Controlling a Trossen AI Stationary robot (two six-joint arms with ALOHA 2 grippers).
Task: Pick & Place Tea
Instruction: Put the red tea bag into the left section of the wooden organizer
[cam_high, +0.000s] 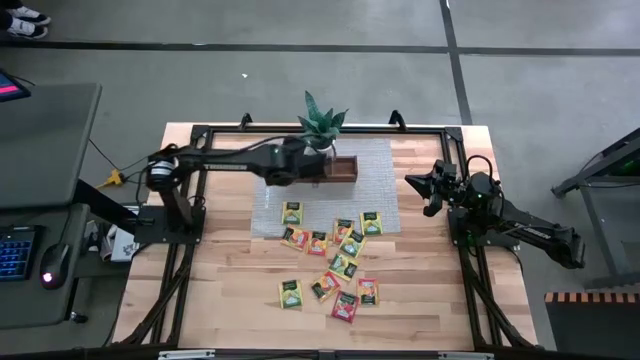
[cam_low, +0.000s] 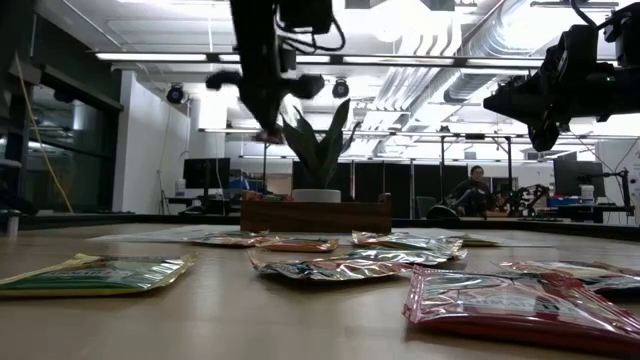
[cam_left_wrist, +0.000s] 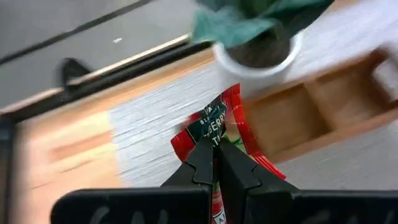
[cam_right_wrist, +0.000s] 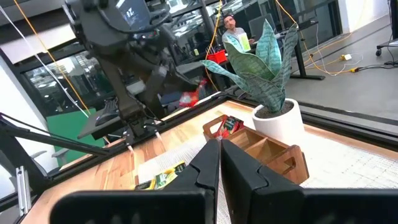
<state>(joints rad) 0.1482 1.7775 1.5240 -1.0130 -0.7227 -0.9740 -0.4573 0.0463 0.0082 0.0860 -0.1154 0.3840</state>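
The left end effector (cam_left_wrist: 214, 163) is clamped on 1 red packet (cam_left_wrist: 217, 121), which hangs pinched by its lower edge between the 2 dark fingers; in the high view this end effector (cam_high: 308, 165) sits at the upper centre of the frame, over the tray (cam_high: 343, 169) and just below the plant (cam_high: 323, 125).

The relation that matters: in the left wrist view the tray (cam_left_wrist: 311, 115) lies to the right of the packet, its long axis running from centre to the right edge with a slight upward tilt, its nearest open compartment just beside the packet's right edge; the plant's white pot (cam_left_wrist: 261, 59) stands above it in that frame. I judge the packet is at the tray's left end, not yet inside a compartment, so the coming move is a short shift toward the tray and a release.

The right end effector (cam_high: 432, 190) waits at the right of the high view, well apart from the tray, its fingers shut on nothing; the left arm is plainly the nearer one.

The other packets (cam_high: 325, 262) lie scattered flat on the surface in the lower centre of the high view, below the tray, apart from both arms; in the right wrist view a red packet (cam_right_wrist: 229, 125) shows at the tray's (cam_right_wrist: 267, 149) far end.
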